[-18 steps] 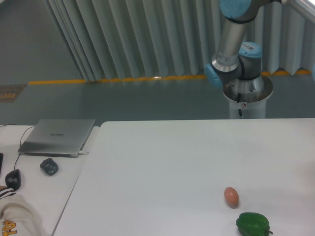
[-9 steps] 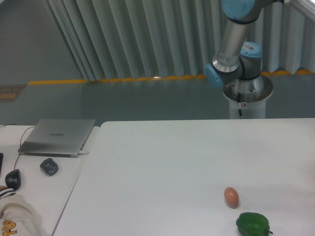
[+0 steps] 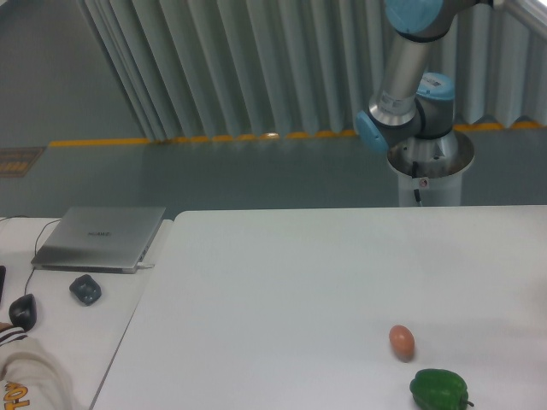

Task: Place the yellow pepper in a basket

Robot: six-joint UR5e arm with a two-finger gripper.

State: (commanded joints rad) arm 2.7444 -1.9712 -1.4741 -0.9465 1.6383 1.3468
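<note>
Camera view: white table (image 3: pixel 282 282), arm base far right, gripper out of frame.
Table fills the near half, with a second white surface (image 3: pixel 77 342) butted against its left side. Arm (image 3: pixel 408 77) stands on its pedestal (image 3: pixel 430 166) behind the table's far edge, right side; it rises out of the top of the picture, so can't tell whether the hand is wide, narrow or holding anything. Yellow pepper and basket don't show anywhere in view. Closed grey laptop (image 3: pixel 101 237) sits far left on the side surface. Dark green bell pepper (image 3: pixel 438 390) at near right edge of the table. Small dark object (image 3: pixel 85 289) just near of the laptop. Orange-brown egg (image 3: pixel 402 342) just far-left of the green pepper, apart from it.
</note>
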